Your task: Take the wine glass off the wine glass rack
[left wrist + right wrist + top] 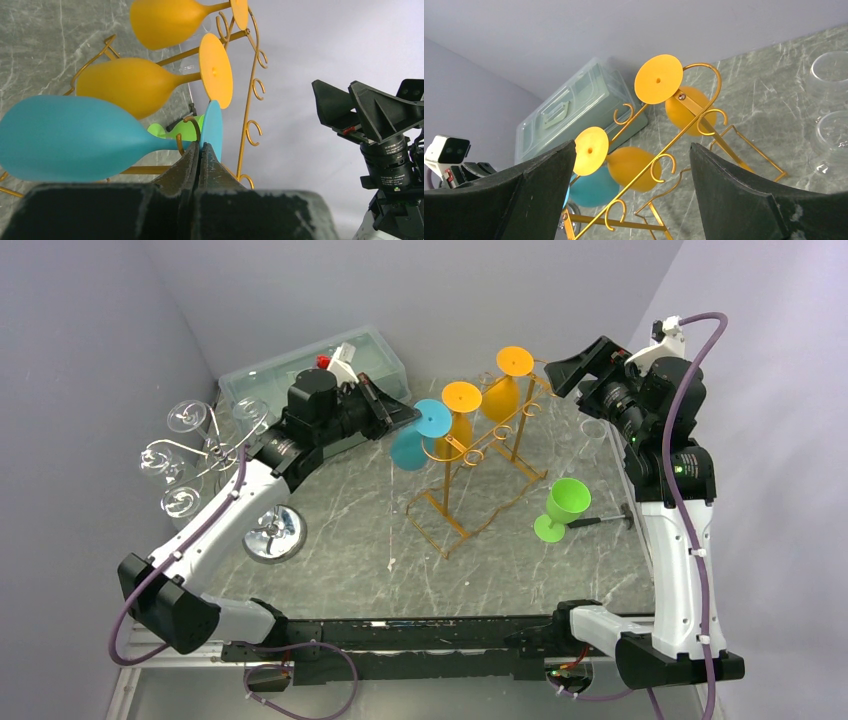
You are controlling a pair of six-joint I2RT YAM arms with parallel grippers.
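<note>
Pinching wine glass (75, 140) foot: left gripper (201, 148)

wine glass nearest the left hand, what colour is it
Light blue wine glass, clearest in the left wrist view.

Bright, even overhead light with soft shadows; the left end effector (200, 150) looks blurred up close.

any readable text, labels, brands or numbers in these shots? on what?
Nothing legible.
White print on the black camera lens on the right arm: too small and blurred to read.
Blue glass, orange glasses, green glass, rack, plastic box: no markings visible.
</note>
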